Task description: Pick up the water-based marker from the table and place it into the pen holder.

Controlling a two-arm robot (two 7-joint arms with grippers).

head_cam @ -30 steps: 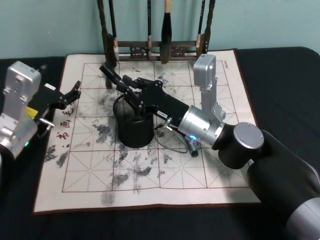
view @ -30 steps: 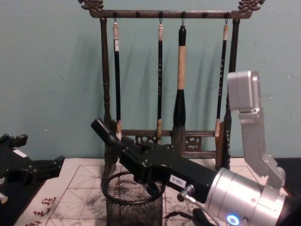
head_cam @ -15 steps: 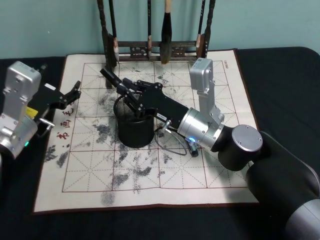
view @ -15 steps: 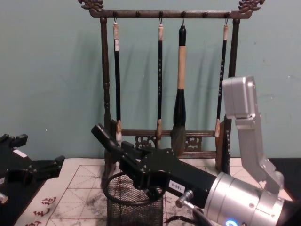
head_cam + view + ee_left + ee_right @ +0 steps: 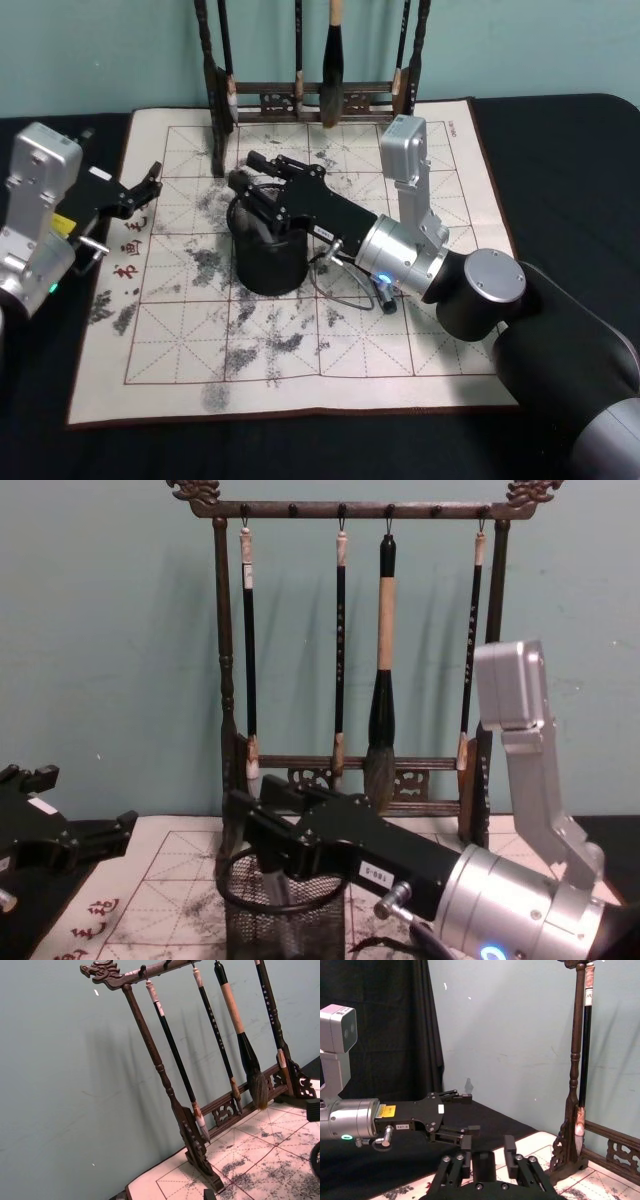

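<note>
Near edge: table and mat, no pen lying loose on either as far as I can see.

Right arm reaches across the mat, right gripper sits just over the holder, at its rim. Wrist view: jaws apart, the marker's black cap between them. So it's released, not grasping.

Marker: chest view shows a pale grey stick through the mesh, inside the holder, roughly upright and leaning a bit. I read that as the marker. The head view can't confirm it, the gripper covers the opening.

Progress: the pick and the drop look done. What's left, I'd say, is to lift the right arm clear and check that the marker stays put. Main risk is a finger catching the rim on the way out and tipping the holder, since it looks light and stands loose on the mat.

Left gripper: parked at the left edge of the mat, well apart from the holder, fingers spread, holding nothing. Not involved.

Behind the holder: rack at the far edge of the mat with four brushes hanging from it. It's close behind the right gripper, so pull up and back towards the robot, not forward. Nothing else is in the way.
</note>
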